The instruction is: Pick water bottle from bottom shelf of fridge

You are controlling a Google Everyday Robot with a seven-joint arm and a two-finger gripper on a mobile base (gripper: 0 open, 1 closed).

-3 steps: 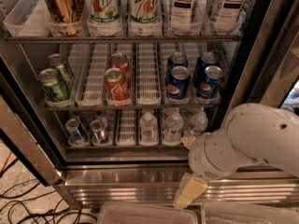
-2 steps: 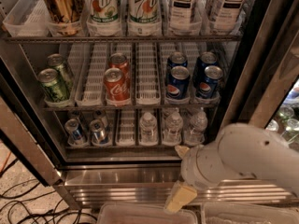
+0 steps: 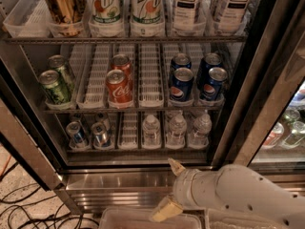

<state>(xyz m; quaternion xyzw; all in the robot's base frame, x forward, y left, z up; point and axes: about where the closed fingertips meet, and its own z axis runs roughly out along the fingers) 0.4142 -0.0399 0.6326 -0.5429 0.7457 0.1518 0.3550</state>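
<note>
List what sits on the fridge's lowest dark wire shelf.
Three clear ribbed water bottles right, small blue-and-silver cans left; lane backs are hidden. The open gripper hovers below the shelf.

Tool (image 3: 170, 187) below bottom shelf (image 3: 95, 150) — free lane (image 3: 129, 130) beside bottles (image 3: 177, 129).

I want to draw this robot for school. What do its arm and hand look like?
The arm is smooth, rounded and white, like a fat tube with a ring-shaped joint. Its gripper, low in the picture in front of the fridge base, has two pale tan, wedge-shaped fingers. No cables show on it.
</note>
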